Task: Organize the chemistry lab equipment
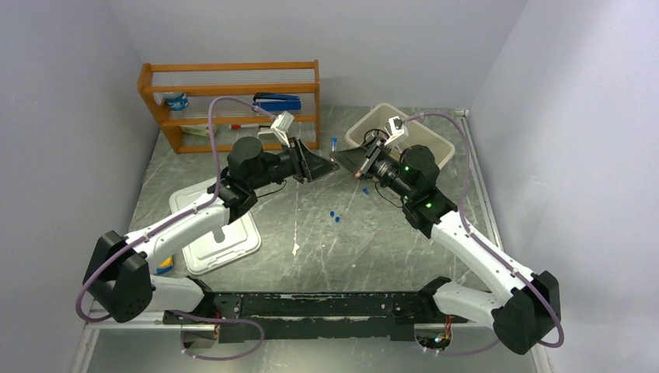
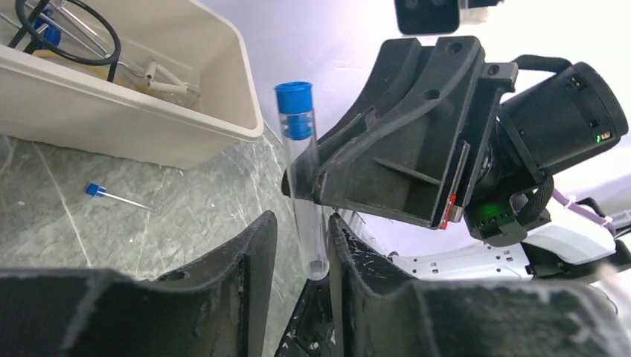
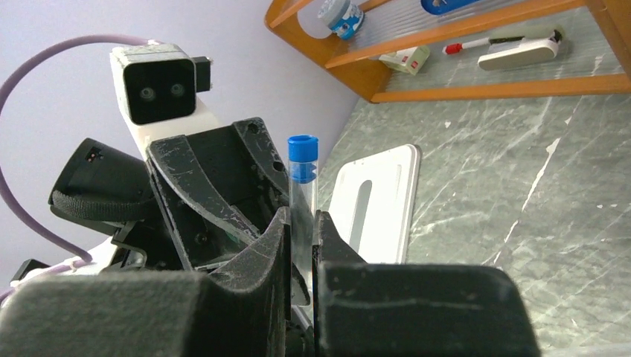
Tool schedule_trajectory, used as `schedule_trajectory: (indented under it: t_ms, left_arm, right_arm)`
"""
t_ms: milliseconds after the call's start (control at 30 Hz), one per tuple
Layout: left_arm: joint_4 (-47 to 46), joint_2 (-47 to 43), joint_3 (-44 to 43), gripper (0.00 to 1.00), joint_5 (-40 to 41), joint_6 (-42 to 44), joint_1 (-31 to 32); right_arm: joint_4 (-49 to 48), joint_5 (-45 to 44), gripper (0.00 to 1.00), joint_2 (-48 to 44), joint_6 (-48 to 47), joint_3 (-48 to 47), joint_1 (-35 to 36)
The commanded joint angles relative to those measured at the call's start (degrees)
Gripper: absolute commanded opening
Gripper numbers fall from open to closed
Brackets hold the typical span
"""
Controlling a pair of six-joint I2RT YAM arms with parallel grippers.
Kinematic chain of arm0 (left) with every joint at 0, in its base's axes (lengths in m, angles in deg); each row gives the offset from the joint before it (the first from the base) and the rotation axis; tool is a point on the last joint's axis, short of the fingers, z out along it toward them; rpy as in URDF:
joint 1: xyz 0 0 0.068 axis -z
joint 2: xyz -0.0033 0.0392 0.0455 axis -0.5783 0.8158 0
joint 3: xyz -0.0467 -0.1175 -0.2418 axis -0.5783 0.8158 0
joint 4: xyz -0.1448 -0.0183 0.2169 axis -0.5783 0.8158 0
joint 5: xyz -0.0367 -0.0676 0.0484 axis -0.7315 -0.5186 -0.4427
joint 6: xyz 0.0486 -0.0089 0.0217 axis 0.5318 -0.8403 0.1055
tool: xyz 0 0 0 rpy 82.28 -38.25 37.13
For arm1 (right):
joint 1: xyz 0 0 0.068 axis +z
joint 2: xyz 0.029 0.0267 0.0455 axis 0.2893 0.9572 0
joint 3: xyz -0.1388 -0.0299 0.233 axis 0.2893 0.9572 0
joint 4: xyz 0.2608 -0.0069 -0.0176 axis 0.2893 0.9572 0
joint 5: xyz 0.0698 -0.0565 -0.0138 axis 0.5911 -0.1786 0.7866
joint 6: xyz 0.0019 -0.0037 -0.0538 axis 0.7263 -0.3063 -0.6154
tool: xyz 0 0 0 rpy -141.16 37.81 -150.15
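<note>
A clear tube with a blue cap (image 1: pixel 333 144) stands upright above the table's middle, where both grippers meet. My right gripper (image 3: pixel 302 216) is shut on the blue-capped tube (image 3: pixel 303 190), its jaws pressed on both sides of the glass. My left gripper (image 2: pixel 301 223) surrounds the tube's (image 2: pixel 301 171) lower end. Its right finger touches the glass and a gap shows on the left side. A beige bin (image 2: pixel 134 119) behind holds a black wire ring (image 2: pixel 74 22) and other small items.
The beige bin (image 1: pixel 439 151) stands at the back right and an orange shelf (image 1: pixel 233 101) with stationery at the back left. A white lid (image 1: pixel 225 241) lies near the left arm. Small blue caps (image 1: pixel 334 215) and a thin blue-tipped piece (image 2: pixel 94 190) lie loose on the table.
</note>
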State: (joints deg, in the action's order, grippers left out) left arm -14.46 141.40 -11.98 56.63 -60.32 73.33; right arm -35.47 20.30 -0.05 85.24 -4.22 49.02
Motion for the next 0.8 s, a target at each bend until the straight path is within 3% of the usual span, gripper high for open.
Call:
schedule_trajectory:
  t_ms: [0,100,167,300,367,567,767]
  left_arm:
    - [-1.08,-0.90,-1.75,0.32,-3.43,4.94,0.71]
    - [-0.37,-1.15,-1.93,0.17,-4.82,6.86,0.83]
    - [0.28,-1.46,-1.83,0.05,-4.86,7.68,1.05]
    - [2.91,-1.74,-1.95,0.05,-5.38,10.39,1.38]
    - [5.67,-1.94,-2.81,0.05,-6.50,13.37,1.54]
    - [19.64,-4.17,-5.31,0.05,-4.82,27.45,1.80]
    - [28.32,-5.32,-7.05,0.05,-4.58,35.44,2.05]
  right_arm:
    - [-0.75,2.12,0.07,-0.28,1.23,-0.61,0.09]
    - [0.04,1.99,0.12,-0.27,1.26,-0.76,0.09]
    - [2.37,1.88,0.21,0.05,0.49,-1.76,0.13]
    - [8.11,0.93,0.39,0.33,-2.15,-4.13,0.11]
    - [12.06,-0.51,0.44,0.46,-3.87,-6.28,0.07]
    - [29.12,1.20,0.46,3.50,-8.68,-14.69,0.10]
    - [34.43,6.00,0.47,3.82,-11.62,-15.66,0.05]
